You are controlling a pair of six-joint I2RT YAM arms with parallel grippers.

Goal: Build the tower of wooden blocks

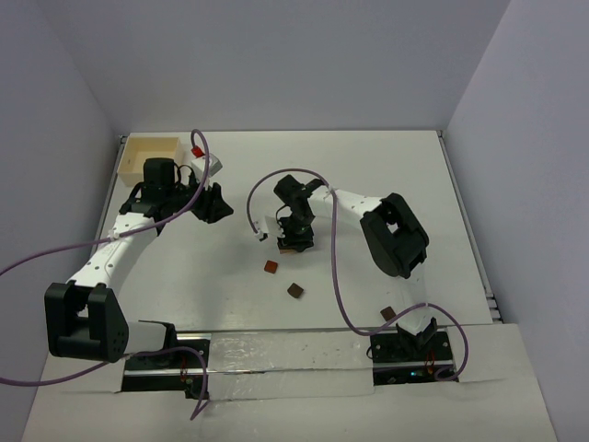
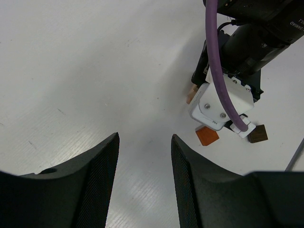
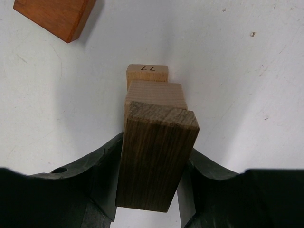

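Wood block tower (image 3: 154,95) sits under my right gripper (image 3: 154,152). Dark brown block (image 3: 156,161) on top, long axis along fingers, jaws against both its sides. Reddish block (image 1: 271,267) near tower, toward arm bases; darker block (image 1: 294,291) further that way. Left gripper (image 2: 145,142), left of tower, half open, empty. From above I can't make out tower; wrist covers it.

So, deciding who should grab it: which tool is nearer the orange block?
Right. The right tool is just beyond the orange block; the left tool is well off to its far left.
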